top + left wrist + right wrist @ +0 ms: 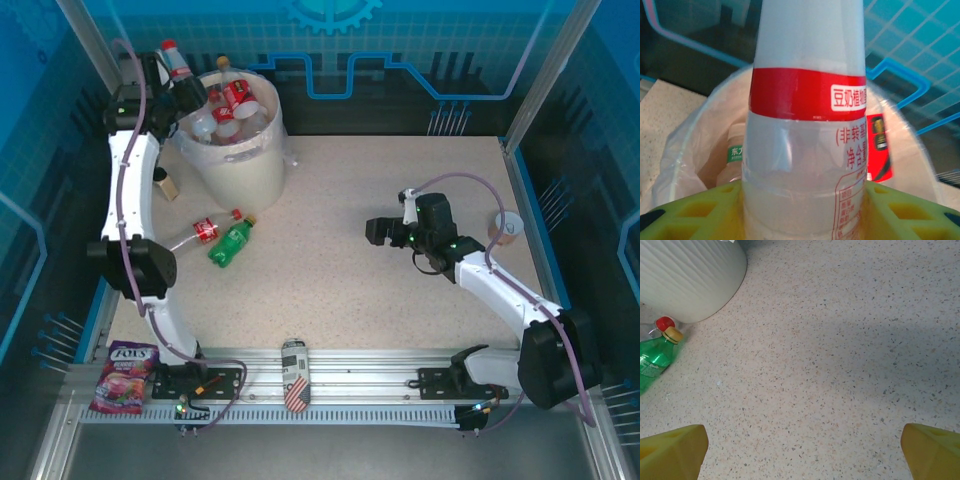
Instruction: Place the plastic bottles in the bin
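Evidently the left gripper (802, 220) is clamped round a red-banded bottle (805, 125), holding it at the rim of the bin (245, 170) so a release should drop it among those inside. The right gripper (385, 232) hangs with jaws wide apart above the table (350, 290), likely meant for the green bottle (232, 243) lying beside the bin.

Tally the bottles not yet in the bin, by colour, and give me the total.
Green bottle: 1
Red-labelled clear bottle: 2 (one lying by the green one, one gripped in the left jaws)
Total: 3
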Controlling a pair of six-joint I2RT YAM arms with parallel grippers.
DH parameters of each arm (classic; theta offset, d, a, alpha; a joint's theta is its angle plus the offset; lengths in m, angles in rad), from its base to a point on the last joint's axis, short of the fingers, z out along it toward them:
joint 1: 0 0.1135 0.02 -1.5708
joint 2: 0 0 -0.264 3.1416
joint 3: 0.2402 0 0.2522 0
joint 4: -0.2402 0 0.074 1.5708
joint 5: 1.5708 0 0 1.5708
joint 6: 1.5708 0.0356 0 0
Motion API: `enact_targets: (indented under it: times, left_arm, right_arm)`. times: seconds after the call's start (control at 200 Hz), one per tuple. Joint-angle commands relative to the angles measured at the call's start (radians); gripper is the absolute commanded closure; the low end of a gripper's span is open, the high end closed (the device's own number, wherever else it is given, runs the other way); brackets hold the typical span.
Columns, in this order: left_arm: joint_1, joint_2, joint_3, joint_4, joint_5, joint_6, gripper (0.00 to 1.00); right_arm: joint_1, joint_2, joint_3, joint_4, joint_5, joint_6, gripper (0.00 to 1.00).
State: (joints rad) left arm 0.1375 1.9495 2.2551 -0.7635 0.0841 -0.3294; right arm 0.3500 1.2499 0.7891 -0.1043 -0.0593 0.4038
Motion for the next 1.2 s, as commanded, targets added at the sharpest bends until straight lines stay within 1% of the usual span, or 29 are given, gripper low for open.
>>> enact_targets:
  times: [0.0, 0.305, 0.455, 0.56, 0.725, 0.815, 0.926, 1.086, 1.196]
  left_arm:
    - [0.001, 0.027, 0.030, -0.046, 0.028, 0.064, 0.46]
    - [-0.020, 0.041, -0.074, -0.015, 0.055, 0.071, 0.44]
    - [-0.048, 0.064, -0.092, -0.036, 0.054, 0.087, 0.36]
    - [-0.052, 0.075, -0.094, -0.048, 0.051, 0.077, 0.32]
    - [-0.059, 0.068, -0.091, -0.048, 0.060, 0.076, 0.18]
    - [-0.058, 0.054, -0.070, -0.052, 0.047, 0.086, 0.12]
    - [-0.058, 0.050, 0.005, -0.086, 0.012, 0.122, 0.08]
    - [-0.049, 0.054, 0.125, -0.145, -0.069, 0.177, 0.06]
    - [-0.042, 0.047, 0.161, -0.161, -0.113, 0.208, 0.06]
  right_arm:
    - [-0.013, -0.027, -0.019, -0.003, 0.006, 0.014, 0.00]
    - [-0.014, -0.026, -0.034, 0.004, 0.008, 0.021, 0.00]
    - [-0.014, -0.017, -0.028, 0.009, 0.000, 0.021, 0.00]
    - [-0.014, -0.020, -0.029, 0.011, 0.004, 0.020, 0.00]
    - [-0.014, -0.024, -0.038, 0.010, 0.008, 0.019, 0.00]
    - [-0.015, -0.022, -0.041, 0.013, 0.006, 0.020, 0.00]
    - [-0.014, -0.014, -0.035, 0.015, 0.001, 0.020, 0.00]
    - [-0.014, -0.001, -0.020, 0.015, -0.005, 0.015, 0.00]
    - [-0.014, 0.003, -0.015, 0.015, -0.009, 0.014, 0.00]
